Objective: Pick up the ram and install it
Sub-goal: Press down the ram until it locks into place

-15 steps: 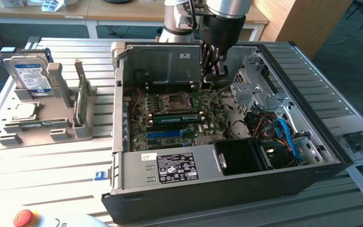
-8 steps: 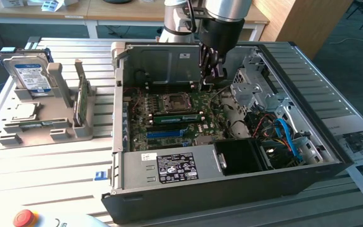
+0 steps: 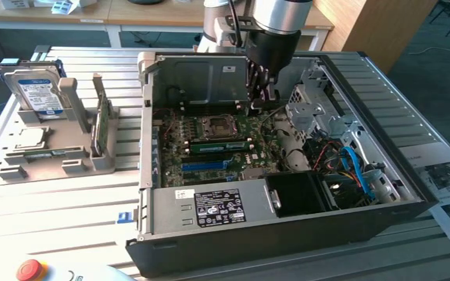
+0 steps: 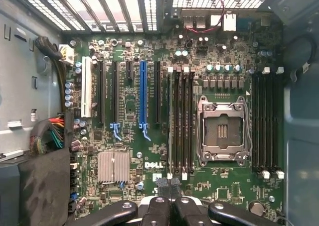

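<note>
Pressed together and empty, the black two-finger gripper [image 4: 171,186] hovers over the green motherboard [image 4: 149,151]. The thin green ram stick [image 3: 218,144] appears seated beside the square silver processor socket [image 4: 222,131]. Seating it well likely needs square, even pressure.

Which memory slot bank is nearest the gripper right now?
The bank between the CPU socket and the blue slot; the gripper sits at its end, the other bank beyond the socket.
</note>
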`<state>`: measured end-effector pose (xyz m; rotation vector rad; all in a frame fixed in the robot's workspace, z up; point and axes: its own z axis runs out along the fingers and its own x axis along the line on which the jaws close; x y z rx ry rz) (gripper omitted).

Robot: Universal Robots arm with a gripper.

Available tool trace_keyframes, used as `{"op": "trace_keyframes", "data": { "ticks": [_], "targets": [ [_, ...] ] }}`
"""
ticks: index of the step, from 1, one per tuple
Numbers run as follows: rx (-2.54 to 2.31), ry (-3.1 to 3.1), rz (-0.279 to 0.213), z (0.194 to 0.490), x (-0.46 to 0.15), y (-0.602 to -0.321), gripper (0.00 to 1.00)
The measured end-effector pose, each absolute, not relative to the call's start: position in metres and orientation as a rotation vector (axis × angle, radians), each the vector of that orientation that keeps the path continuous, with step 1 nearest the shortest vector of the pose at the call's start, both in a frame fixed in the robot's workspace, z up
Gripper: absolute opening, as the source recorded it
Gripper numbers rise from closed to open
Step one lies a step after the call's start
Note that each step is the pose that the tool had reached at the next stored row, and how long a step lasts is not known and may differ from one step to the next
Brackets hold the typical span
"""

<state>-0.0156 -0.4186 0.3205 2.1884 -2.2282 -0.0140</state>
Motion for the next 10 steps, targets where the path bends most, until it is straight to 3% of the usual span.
{"op": "trace_keyframes", "data": {
  "ticks": [10],
  "targets": [
    [2.188,-2.228,-0.014,0.305,-0.016,-0.421,0.10]
  ]
}}
